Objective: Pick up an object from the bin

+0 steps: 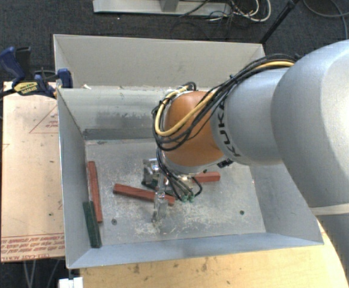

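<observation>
The pincer [160, 212] hangs low at the end of a red-brown flat stick [132, 191] running off to its view-left, apparently mid-reach, whether spread or pressed together I cannot tell; next it likely needs to straddle the stick and close.

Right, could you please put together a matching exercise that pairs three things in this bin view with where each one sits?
Things
1. dark green stick
2. gripper
3. orange wrist cover

Places
A. higher up over the middle, looped by cables
B. by the left wall of the bin, at the view's lower left
C. low over the floor, at a slanting reddish-brown stick

Pairs: 1-B; 2-C; 3-A
</observation>
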`<state>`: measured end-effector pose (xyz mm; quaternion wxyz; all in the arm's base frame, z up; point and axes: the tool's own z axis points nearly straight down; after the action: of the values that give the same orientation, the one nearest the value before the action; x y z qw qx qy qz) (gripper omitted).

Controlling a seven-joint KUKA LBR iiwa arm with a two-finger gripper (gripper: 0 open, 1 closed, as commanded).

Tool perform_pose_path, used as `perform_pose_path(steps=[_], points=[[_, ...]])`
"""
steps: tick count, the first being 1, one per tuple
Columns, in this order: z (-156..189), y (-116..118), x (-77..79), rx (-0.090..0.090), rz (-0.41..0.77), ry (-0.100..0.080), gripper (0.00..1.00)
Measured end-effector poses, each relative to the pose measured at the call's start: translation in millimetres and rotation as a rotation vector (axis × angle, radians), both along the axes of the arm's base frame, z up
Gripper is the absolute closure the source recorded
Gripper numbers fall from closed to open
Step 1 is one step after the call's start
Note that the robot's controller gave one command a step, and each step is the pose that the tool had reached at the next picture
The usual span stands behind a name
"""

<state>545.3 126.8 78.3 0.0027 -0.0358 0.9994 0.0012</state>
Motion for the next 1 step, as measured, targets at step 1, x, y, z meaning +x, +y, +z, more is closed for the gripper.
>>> perform_pose_path(steps=[1], points=[[-15.1, 3.4, 13.7, -0.001, -0.009, -0.002, 0.00]])
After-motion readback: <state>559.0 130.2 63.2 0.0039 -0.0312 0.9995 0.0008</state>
